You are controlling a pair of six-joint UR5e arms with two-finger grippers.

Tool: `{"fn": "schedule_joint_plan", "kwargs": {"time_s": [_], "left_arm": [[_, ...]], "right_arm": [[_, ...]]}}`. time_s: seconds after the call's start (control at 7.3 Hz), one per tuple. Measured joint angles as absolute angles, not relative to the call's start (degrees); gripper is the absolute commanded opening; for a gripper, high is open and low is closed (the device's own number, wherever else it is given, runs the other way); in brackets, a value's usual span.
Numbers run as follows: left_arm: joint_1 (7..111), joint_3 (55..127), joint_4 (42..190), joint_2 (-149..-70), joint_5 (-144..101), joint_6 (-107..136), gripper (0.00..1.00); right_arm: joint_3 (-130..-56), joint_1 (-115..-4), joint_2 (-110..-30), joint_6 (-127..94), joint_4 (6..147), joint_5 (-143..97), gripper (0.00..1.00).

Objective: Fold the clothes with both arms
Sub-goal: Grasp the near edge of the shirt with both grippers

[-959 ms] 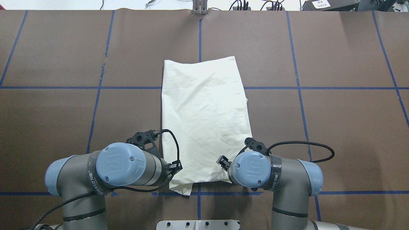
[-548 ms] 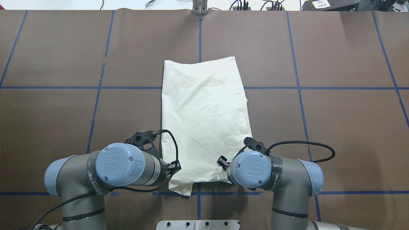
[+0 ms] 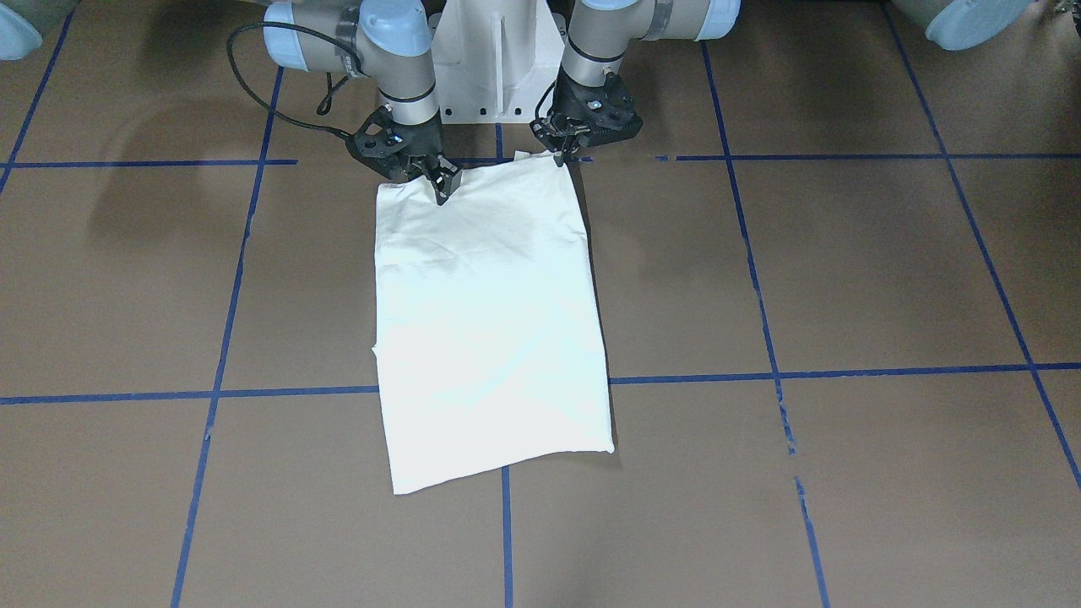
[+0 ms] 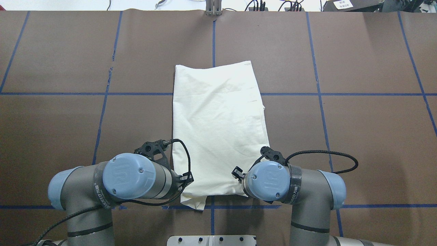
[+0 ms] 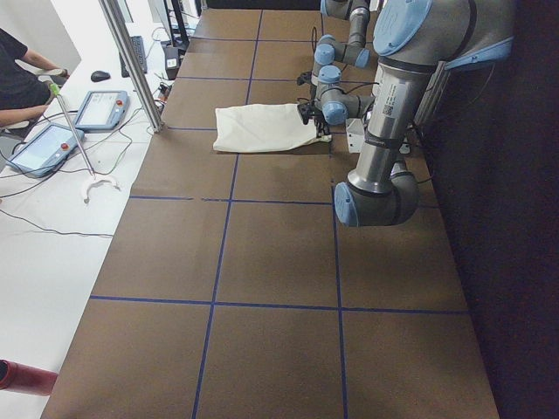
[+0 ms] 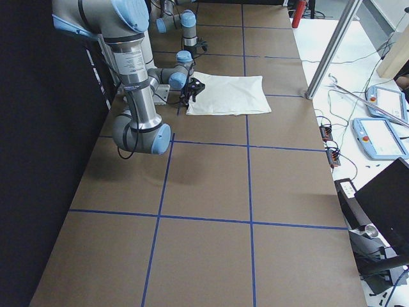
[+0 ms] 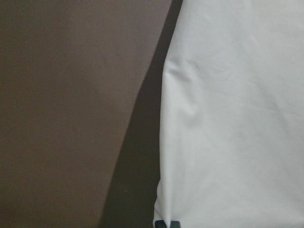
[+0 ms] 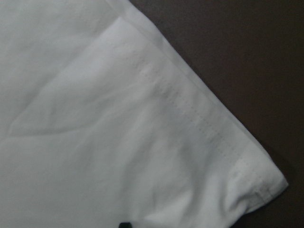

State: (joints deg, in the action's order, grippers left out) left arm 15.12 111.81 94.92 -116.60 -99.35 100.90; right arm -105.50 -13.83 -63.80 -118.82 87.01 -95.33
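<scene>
Looking at the fold axis first: we see the shirt [image 4: 218, 130] lying flat mid-desk [image 4: 358, 136], a narrow rectangle with its long axis running straight away from the robot. Both claws sit at its near short edge, so the rest of the cloth lies ahead of them, toward the far side. Left claw [image 3: 560, 156] is at the near left corner. Right claw [image 3: 441, 190] is just inside the near right corner, tips down on fabric. The left arm looks closer to its own corner than the right. The left claw is clamped on cloth. We cannot tell whether the right claw is apart or clamped on cloth; the tips are too small and dark. Shirt is plain cream, lightly creased, no print showing, stitched hem at the right corner.
</scene>
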Motion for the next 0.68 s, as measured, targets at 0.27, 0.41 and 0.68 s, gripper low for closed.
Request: {"fn": "schedule_joint_plan", "kwargs": {"time_s": [0.27, 0.41, 0.68], "left_arm": [[15.1, 111.6, 95.0, -116.6, -99.3, 100.9, 0.00], [15.0, 111.5, 95.1, -116.6, -99.3, 100.9, 0.00], [15.1, 111.7, 95.1, -116.6, -99.4, 100.9, 0.00]], "right_arm": [[-106.3, -14.2, -63.5, -118.9, 87.0, -95.2, 0.00], [-106.6, -14.3, -63.4, -119.0, 87.0, -95.2, 0.00], [-107.0, -14.3, -63.4, -119.8, 87.0, -95.3, 0.00]]}}
